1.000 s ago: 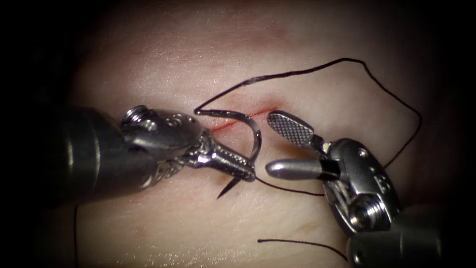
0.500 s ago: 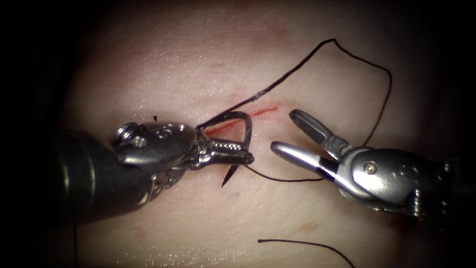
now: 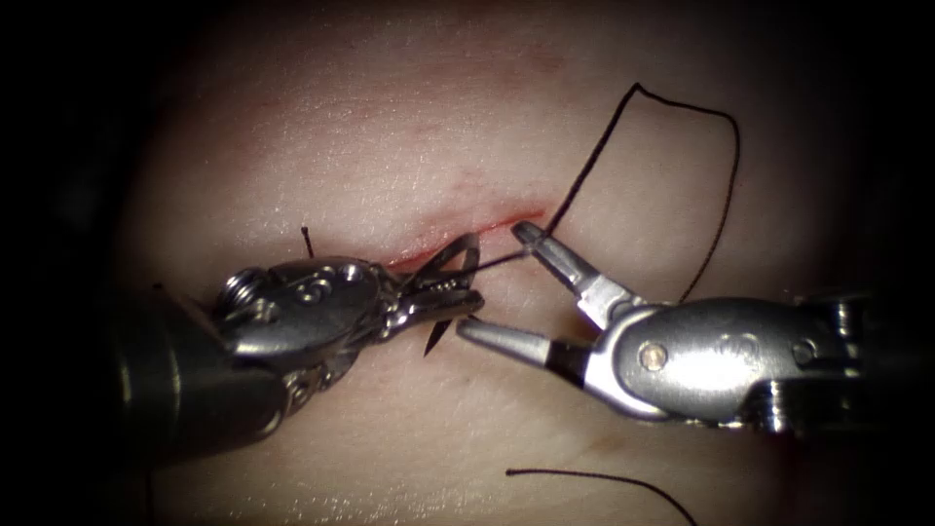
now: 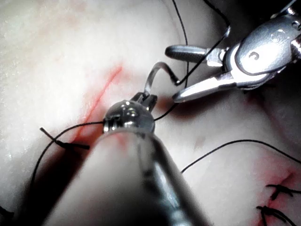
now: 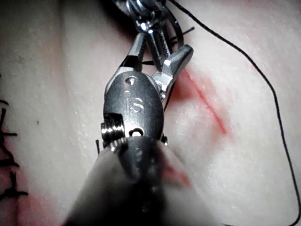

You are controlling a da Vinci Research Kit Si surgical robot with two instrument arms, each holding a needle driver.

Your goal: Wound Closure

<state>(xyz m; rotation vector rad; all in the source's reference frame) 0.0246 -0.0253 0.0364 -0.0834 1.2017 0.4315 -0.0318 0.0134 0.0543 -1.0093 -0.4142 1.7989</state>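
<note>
The right pincer (image 3: 492, 282), jaws apart and empty, has closed in on the needle (image 3: 458, 261) clamped near its tip by the left pincer (image 3: 458, 297), clear of the tissue (image 3: 390, 146).

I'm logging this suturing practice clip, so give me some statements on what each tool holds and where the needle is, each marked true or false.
1. The left tool grips the needle near its pointed end. True.
2. The right tool is shut on the thread. False: its jaws stand open and hold nothing, though thread runs close past the upper one.
3. The needle is buried in the tissue. False: its tip and curve lie free above the surface.
4. The cut shows as a red line just above the needle. True.
5. A loose thread end lies on the tissue near the bottom of the endoscope view. True.
</note>
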